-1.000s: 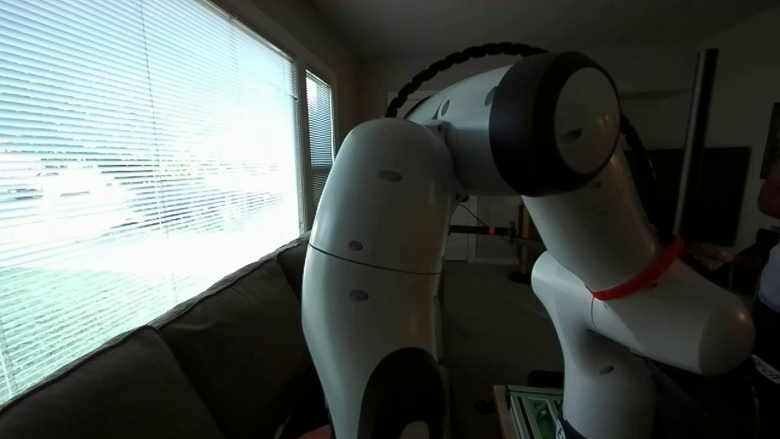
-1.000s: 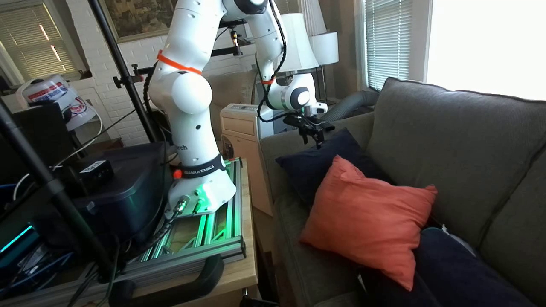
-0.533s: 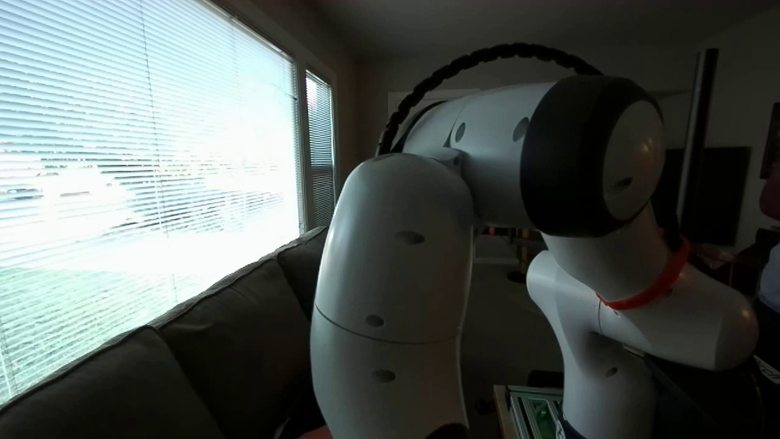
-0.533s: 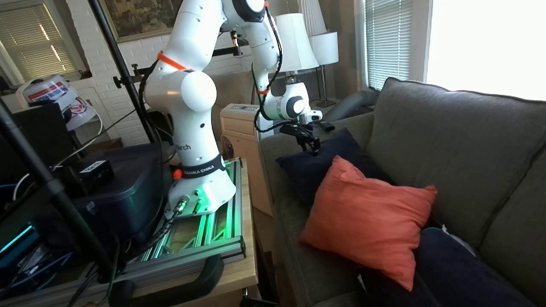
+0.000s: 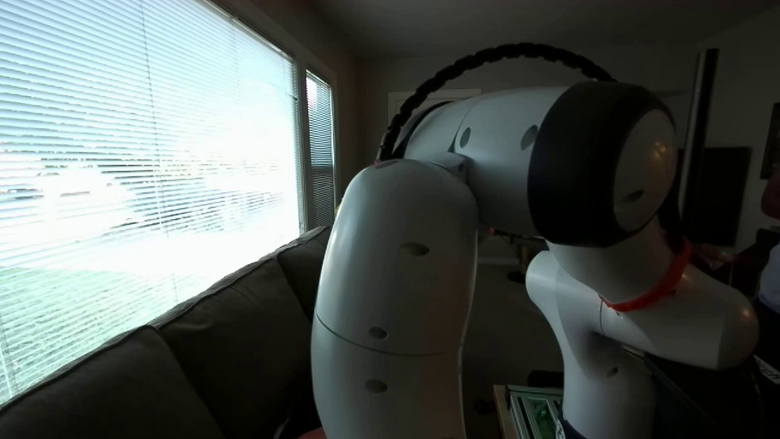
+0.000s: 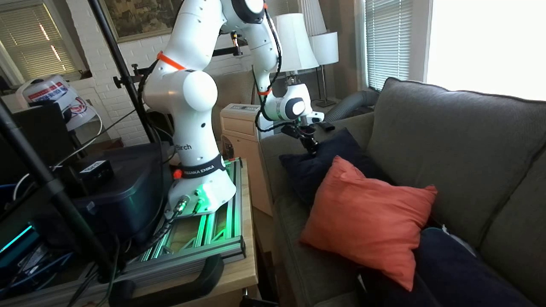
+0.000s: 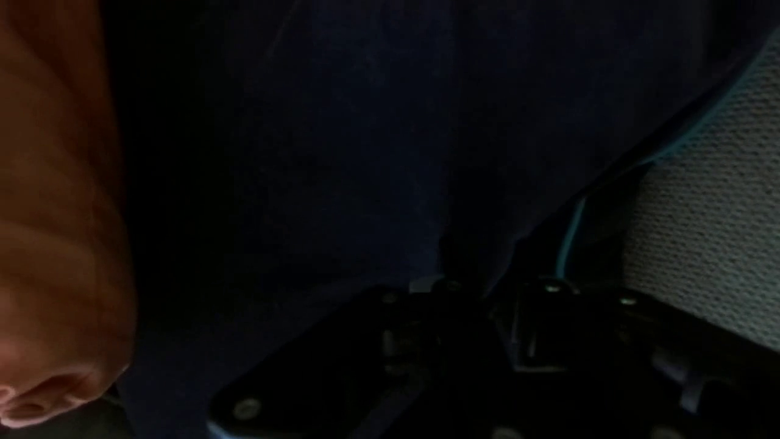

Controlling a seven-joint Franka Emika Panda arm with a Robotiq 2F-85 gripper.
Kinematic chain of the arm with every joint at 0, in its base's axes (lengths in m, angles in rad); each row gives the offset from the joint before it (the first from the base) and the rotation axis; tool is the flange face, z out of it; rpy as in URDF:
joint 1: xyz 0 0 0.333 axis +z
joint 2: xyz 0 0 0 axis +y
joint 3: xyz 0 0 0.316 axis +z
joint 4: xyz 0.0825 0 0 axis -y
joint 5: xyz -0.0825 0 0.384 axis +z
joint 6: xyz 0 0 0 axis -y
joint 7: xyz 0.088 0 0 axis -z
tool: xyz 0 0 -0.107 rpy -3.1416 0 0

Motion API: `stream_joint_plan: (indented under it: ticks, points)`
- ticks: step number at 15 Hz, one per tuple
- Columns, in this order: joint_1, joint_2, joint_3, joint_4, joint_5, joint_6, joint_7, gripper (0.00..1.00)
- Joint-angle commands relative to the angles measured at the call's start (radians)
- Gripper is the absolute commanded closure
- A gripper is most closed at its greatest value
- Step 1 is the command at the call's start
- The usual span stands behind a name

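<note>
A navy pillow [image 6: 354, 150] lies against the far arm of the grey sofa, partly behind an orange pillow [image 6: 370, 219]. My gripper [image 6: 312, 148] reaches down onto the navy pillow's upper left part. Dark navy cloth [image 7: 365, 152] fills most of the wrist view and runs down in a fold between the drawn-in fingers of the gripper [image 7: 484, 305]; the picture is very dark there. The orange pillow [image 7: 55, 244] shows at the left of the wrist view. In an exterior view the arm [image 5: 396, 292] shows, but the gripper is out of sight.
Grey sofa fabric [image 7: 719, 231] lies right of the gripper, and the sofa back [image 6: 452, 136] rises behind the pillows. A small black object [image 6: 327, 126] rests on the sofa arm. A tan cabinet [image 6: 241, 132] and a lamp [image 6: 294, 42] stand near the arm.
The arm has come down onto the navy pillow. The gripper's fingers have drawn together, and the pillow's left corner has shifted slightly inward.
</note>
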Motion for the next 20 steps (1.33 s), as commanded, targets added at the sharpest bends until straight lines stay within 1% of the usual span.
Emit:
stream_joint_plan:
  ticks: [1,3,4,5,7,10,15,16,20]
  points:
    - [-0.093,-0.013,0.048,0.018,0.09,-0.053,0.044,1.0]
    - [-0.191,-0.03,0.118,0.032,0.127,-0.097,0.021,0.98]
    - [-0.224,-0.033,0.139,0.041,0.136,-0.109,0.016,1.0]
    - [-0.265,-0.038,0.166,0.048,0.144,-0.123,0.01,0.98]
    - [-0.353,-0.051,0.225,0.06,0.139,-0.15,-0.029,0.98]
    - [-0.44,-0.065,0.277,0.064,0.132,-0.144,-0.081,0.98]
    - [-0.536,-0.087,0.326,0.083,0.148,-0.163,-0.124,0.98]
    - [-0.561,-0.09,0.342,0.091,0.161,-0.175,-0.128,0.98]
    - [-0.62,-0.104,0.366,0.124,0.213,-0.185,-0.127,0.98]
